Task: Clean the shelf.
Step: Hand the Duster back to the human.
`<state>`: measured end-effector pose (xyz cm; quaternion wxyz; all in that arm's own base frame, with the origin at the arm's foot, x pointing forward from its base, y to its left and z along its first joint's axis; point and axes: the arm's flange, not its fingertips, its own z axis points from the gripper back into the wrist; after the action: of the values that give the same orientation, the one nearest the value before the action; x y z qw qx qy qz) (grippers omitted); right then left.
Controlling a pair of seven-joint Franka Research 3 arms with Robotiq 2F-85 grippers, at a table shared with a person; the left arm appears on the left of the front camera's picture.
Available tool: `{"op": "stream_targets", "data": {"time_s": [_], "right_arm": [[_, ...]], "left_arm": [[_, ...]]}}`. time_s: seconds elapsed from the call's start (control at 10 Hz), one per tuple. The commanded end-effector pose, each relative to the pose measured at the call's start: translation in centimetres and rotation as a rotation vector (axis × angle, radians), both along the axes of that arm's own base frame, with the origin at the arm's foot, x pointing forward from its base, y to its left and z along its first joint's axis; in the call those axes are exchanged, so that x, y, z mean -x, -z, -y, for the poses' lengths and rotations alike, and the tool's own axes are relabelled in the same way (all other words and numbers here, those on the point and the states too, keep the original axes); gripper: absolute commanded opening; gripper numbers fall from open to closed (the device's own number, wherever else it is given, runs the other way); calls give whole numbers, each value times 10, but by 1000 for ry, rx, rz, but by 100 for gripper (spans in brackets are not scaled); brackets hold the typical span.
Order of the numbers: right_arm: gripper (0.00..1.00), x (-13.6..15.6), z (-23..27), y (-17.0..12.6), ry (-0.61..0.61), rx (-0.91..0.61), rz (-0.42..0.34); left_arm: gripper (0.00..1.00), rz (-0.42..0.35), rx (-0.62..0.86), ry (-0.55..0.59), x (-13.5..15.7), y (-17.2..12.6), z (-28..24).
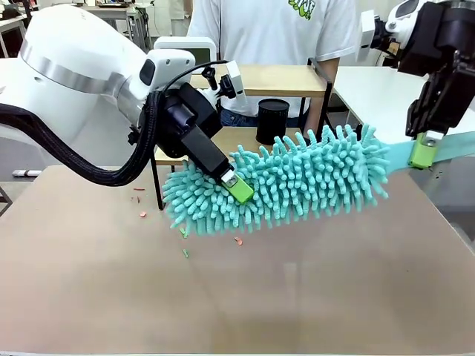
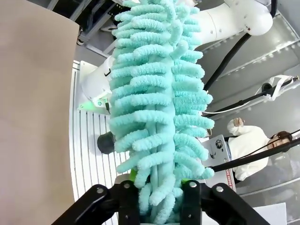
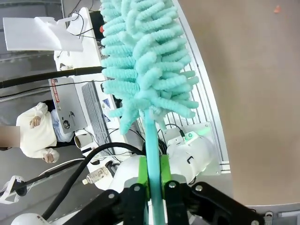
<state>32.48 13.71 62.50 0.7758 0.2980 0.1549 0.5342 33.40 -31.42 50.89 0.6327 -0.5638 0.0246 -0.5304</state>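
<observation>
A fluffy teal duster (image 1: 312,178) hangs level over the brown table, in front of the shelf (image 1: 282,78), a small rack of two wooden boards in a black frame. My left gripper (image 1: 237,189) comes down slanting from the left and is shut on the duster's fluffy end (image 2: 154,108), with strands bulging between its fingers (image 2: 129,201). At the right, my right gripper (image 1: 421,152) is shut on the duster's flat teal handle (image 3: 152,136), green pads pressed on both sides. The duster's head (image 3: 145,56) stretches away from that gripper.
A black cup (image 1: 272,121) stands on the shelf's lower board. Small red and green scraps (image 1: 238,241) lie on the table (image 1: 297,297) under and left of the duster. A person in a white shirt (image 1: 260,30) stands behind the shelf.
</observation>
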Motion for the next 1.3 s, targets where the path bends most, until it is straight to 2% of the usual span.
{"op": "stream_targets", "data": {"time_s": [0.0, 0.2, 0.3, 0.4, 0.5, 0.6, 0.7, 0.8, 0.9, 1.0, 1.2], "right_arm": [[12, 3, -1, 3, 4, -19, -5], [12, 1, -4, 6, 4, -17, -15], [50, 2, -4, 6, 8, -17, -22], [72, 2, -2, 6, 12, -18, -22], [100, 2, 3, 6, 40, -34, -23], [100, -1, 13, 6, 140, -102, -26], [100, -8, 30, 11, 328, -208, -35], [96, -14, 56, 23, 549, -377, -41], [100, -21, 89, 44, 797, -567, -38], [100, -22, 127, 85, 1096, -637, 18], [100, -13, 175, 194, 1467, -797, -114]], "left_arm": [[0, 21, 23, 19, 3, 4, -2], [0, 33, 18, 17, 4, 3, -2], [0, 36, 14, 16, 3, 3, -3], [0, 39, 10, 17, 3, 3, -3], [0, 43, -3, 26, 4, 4, -2], [0, 54, -16, 31, 5, 4, -1], [0, 57, -21, 36, 5, 4, -1], [0, 60, -24, 39, 5, 4, -1], [0, 59, -27, 45, 5, 3, -2], [0, 55, -25, 47, 4, 3, -2], [0, 51, -10, 54, 3, 4, -4]]}}
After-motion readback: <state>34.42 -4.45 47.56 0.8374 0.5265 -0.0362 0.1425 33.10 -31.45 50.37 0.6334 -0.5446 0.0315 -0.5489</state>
